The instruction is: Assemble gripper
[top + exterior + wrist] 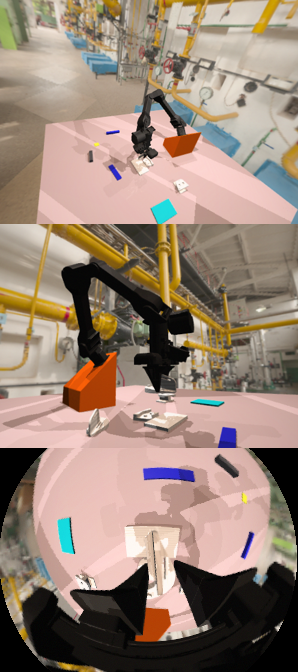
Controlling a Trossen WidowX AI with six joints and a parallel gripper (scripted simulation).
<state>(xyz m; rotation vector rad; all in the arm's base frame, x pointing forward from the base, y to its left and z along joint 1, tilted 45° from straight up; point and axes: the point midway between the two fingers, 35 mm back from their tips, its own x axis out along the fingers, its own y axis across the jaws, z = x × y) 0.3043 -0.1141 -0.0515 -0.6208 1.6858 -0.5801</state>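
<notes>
Claw (145, 155) (157, 390) (161, 564) is gripping pale jaw piece (141, 156) (170, 384) (154, 563), partly open | wrist view, centre | fingers pinching upright web, likely keeping underside free.

Orange block (182, 145) (99, 388) (153, 624) beside the arm's working space.
</notes>
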